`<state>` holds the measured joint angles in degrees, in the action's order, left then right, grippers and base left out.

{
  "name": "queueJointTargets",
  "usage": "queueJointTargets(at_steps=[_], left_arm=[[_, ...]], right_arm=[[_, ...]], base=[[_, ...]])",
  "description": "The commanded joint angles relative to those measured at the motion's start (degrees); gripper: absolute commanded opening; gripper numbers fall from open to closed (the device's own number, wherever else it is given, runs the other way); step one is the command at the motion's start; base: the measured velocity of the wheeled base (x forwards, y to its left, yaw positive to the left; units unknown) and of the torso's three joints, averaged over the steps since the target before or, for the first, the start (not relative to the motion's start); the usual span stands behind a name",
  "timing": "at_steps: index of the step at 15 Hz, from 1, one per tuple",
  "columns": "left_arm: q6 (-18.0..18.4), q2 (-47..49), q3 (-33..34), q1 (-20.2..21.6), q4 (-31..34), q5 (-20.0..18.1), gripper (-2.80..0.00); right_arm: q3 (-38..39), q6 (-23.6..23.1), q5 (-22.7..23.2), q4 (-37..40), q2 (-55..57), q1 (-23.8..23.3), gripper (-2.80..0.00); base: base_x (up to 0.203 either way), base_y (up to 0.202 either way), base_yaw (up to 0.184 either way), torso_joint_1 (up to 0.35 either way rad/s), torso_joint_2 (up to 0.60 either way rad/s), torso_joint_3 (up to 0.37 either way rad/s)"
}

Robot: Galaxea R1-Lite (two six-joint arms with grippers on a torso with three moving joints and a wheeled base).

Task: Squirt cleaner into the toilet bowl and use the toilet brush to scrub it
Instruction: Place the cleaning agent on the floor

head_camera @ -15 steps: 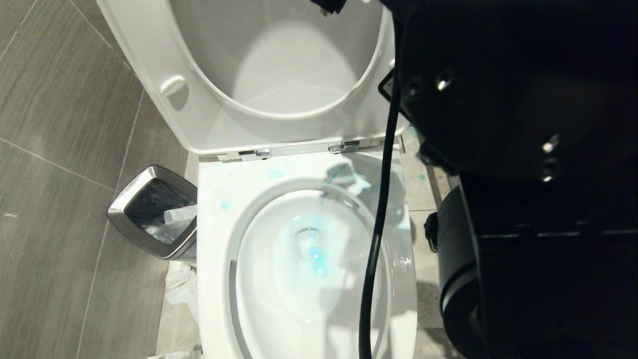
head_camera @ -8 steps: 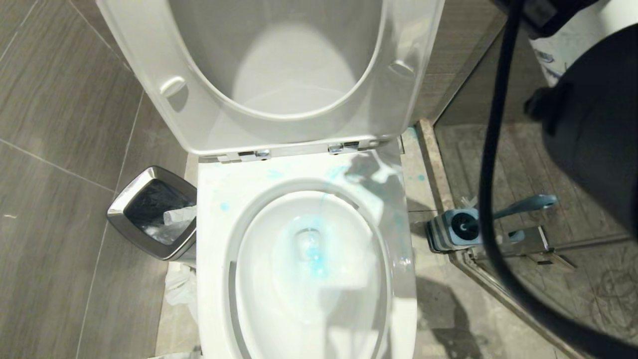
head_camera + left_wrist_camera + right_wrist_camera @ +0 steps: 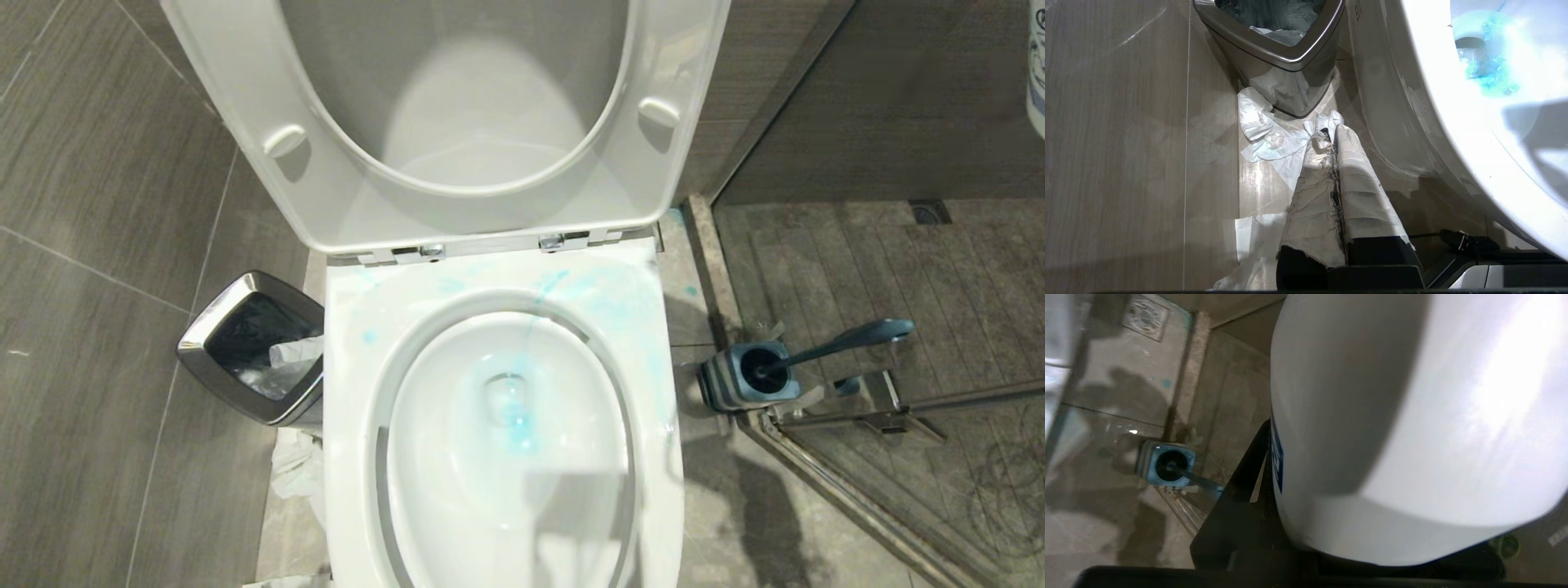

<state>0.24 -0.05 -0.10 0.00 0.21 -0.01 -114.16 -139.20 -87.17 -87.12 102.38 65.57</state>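
— How was the left gripper (image 3: 1331, 132) set?
— Well above the floor and pointing ahead over it, its two white-wrapped fingers (image 3: 1359, 183) pressed flat together with nothing between them.
— And the right gripper (image 3: 1257, 465)?
— It was clamped partway on a white bottle (image 3: 1412, 416), with one black finger (image 3: 1241, 498) showing alongside.

The grey tiled floor (image 3: 106, 245) carries the toilet bowl (image 3: 351, 392), a steel waste bin (image 3: 245, 347) with crumpled tissue (image 3: 294, 474) beside it, and the brush holder (image 3: 739, 377).
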Motion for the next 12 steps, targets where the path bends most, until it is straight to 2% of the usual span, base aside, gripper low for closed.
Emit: queueJointTargets(at_steps=[1,4,5,7,8,10,12], left_arm=[[0.02,0.05,0.01,0.00,0.06,0.01,-2.80],[0.02,0.05,0.01,-0.08,0.06,0.01,-2.80],[0.02,0.05,0.01,-0.06,0.06,0.01,-2.80],[0.02,0.05,0.01,0.00,0.06,0.01,-2.80],[0.02,0.05,0.01,0.00,0.06,0.01,-2.80],[0.02,0.05,0.01,0.00,0.06,0.01,-2.80],[0.02,0.05,0.01,-0.02,0.06,0.01,-2.80]], right_arm=[[-0.01,-1.99,-0.49,3.29,-0.99,-6.77,-2.80],[-0.02,-4.26,-0.49,27.66,-2.61,-10.64,-2.80],[-0.01,-4.50,-0.22,33.59,-2.72,-11.29,-2.80],[-0.12,-4.26,6.22,36.80,-1.70,-11.66,-2.80],[-0.29,-1.32,7.68,37.03,-1.27,-11.68,-2.80],[-0.28,8.54,8.02,37.09,-1.14,-11.52,-2.80],[-0.04,15.83,8.28,37.10,-1.23,-8.30,-2.80]], base=[[0.000,0.000,0.000,0.000,0.00,0.000],[0.000,0.000,0.000,0.000,0.00,0.000],[0.000,0.000,0.000,0.000,0.00,0.000],[0.000,0.000,0.000,0.000,0.00,0.000],[0.000,0.000,0.000,0.000,0.00,0.000],[0.000,0.000,0.000,0.000,0.00,0.000],[0.000,0.000,0.000,0.000,0.00,0.000]])
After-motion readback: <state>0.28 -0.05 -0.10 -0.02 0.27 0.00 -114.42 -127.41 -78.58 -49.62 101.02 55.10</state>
